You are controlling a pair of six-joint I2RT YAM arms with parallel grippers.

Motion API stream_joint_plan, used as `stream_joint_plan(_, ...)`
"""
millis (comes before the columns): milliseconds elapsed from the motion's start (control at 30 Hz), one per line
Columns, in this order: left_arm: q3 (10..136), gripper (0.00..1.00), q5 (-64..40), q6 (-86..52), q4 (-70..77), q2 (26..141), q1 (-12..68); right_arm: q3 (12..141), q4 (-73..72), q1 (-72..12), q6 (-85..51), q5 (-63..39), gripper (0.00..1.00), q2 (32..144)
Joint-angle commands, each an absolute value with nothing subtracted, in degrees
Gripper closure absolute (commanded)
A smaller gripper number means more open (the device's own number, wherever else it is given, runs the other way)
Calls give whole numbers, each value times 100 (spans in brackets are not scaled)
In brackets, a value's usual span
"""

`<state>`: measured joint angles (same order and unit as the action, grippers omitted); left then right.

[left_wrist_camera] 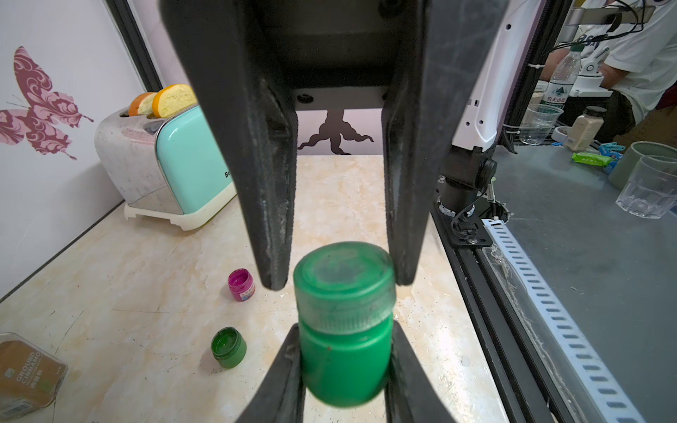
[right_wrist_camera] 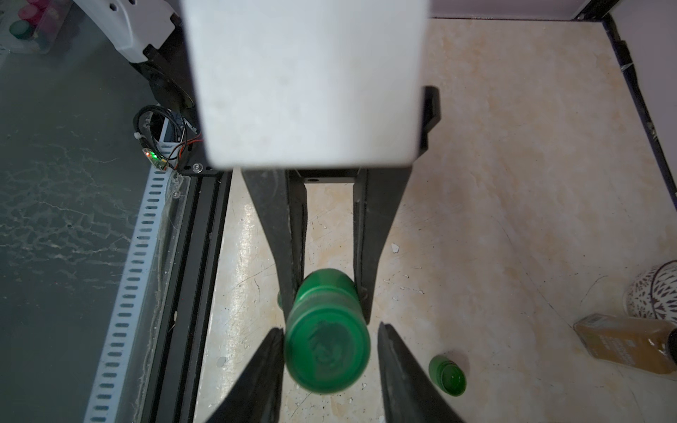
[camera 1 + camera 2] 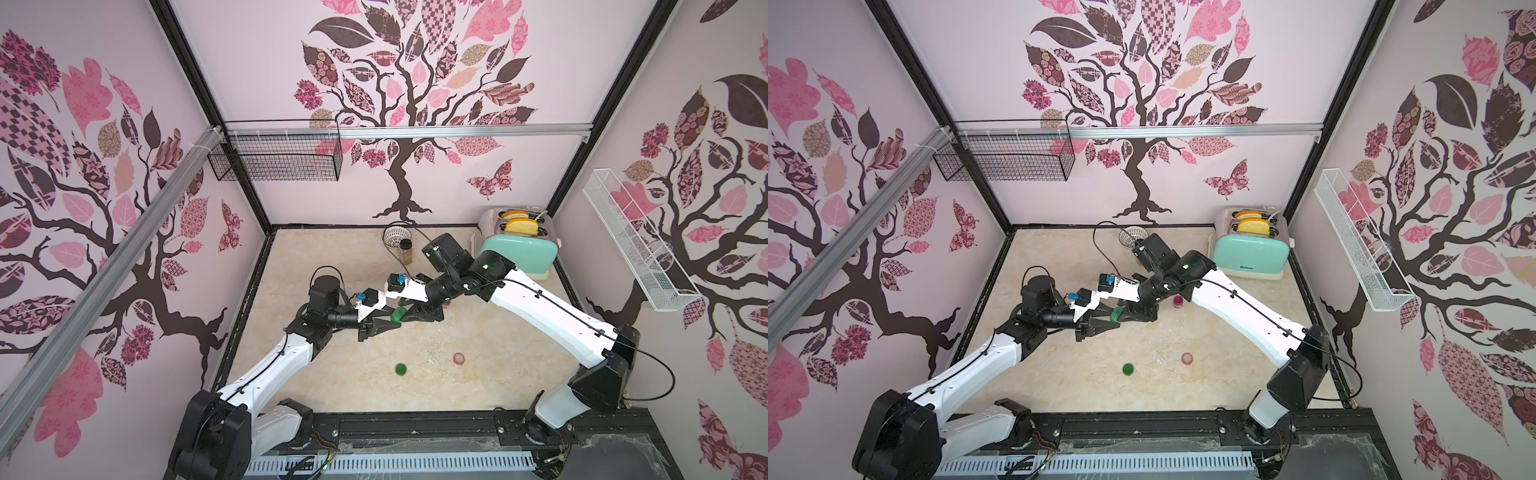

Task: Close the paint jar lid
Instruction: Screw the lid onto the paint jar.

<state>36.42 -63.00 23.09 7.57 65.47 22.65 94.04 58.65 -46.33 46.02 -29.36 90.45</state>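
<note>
Paint jar point(image 1: 344, 370), small, green and plastic, being held by its body in the clenched jaws of the left gripper point(image 1: 344, 327), whose fingers point(image 1: 285, 366) are pressing on opposite flanks so that the body cannot turn. Its green screw lid point(image 1: 344, 278) is sitting on the neck and facing the right gripper point(image 2: 329, 329), which is meeting it head-on, presumably so that a wrist roll can drive the thread. The right jaws are bracketing the lid but not yet clenched: one finger point(image 2: 267, 359) is touching the rim, the other point(image 2: 395, 366) is standing just beside it. Whether the lid is fully screwed down cannot be told. In a top view the jar point(image 3: 397, 314) is showing between the two grippers, near the middle of the beige marbled desk point(image 3: 340, 390) and apparently lifted clear of it, leaving room for rotation. Outward, a small open green pot point(image 1: 229, 348) and an open magenta pot point(image 1: 241, 285) are standing on the desk, well apart from the grip.
</note>
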Motion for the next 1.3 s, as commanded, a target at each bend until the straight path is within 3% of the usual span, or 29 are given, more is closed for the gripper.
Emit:
stream_joint_plan(0, 3806, 73, -6336, 2417, 727, 6537, 2291, 9642, 5941, -4660, 4592, -2944, 65, 9097)
stream_joint_plan(367, 3719, 73, -5960, 2408, 887, 6390, 2294, 9255, 5238, -4812, 3669, -2591, 73, 9046)
stream_joint_plan(833, 3424, 74, -4847, 2340, 1460, 5981, 2294, 8552, 3573, -5207, 380, -1285, 85, 8931)
stream_joint_plan(967, 3349, 74, -4577, 2347, 1545, 5885, 2293, 8541, 3515, -5272, -672, -909, 91, 9021)
stream_joint_plan(1267, 3316, 74, -4378, 2364, 1604, 5814, 2294, 8729, 3667, -5681, -2185, -414, 93, 9305)
